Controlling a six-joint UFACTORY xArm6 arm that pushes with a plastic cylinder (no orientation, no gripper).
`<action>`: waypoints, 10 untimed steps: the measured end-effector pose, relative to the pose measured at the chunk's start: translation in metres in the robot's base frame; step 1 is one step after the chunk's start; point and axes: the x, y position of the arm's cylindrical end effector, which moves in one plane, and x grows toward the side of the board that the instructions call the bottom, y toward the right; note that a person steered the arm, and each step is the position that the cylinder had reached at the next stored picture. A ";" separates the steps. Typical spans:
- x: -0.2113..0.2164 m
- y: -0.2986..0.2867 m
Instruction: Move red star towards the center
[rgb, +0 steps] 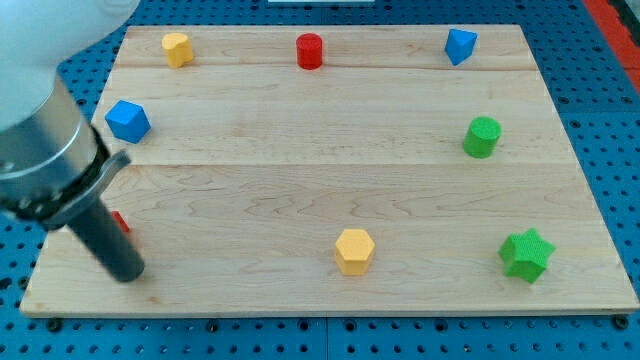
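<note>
Your arm carries no pincer, only a dark rod, so nothing is held. My tip (128, 270) rests on the worktop (300, 180) near its lower left corner. The red star (121, 222) sits just beside the rod, mostly hidden behind it; you cannot tell whether they touch. Farther out you see a blue block (127, 121), a yellow hexagon (354, 250), a red cylinder (310, 51), a green cylinder (482, 137) and a green star (526, 254).

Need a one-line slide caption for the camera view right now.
My tip sits at the board's lower-left corner, the rod hiding most of the red star, far from the centre.
</note>
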 end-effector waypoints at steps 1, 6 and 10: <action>0.029 0.007; -0.014 0.042; -0.136 0.116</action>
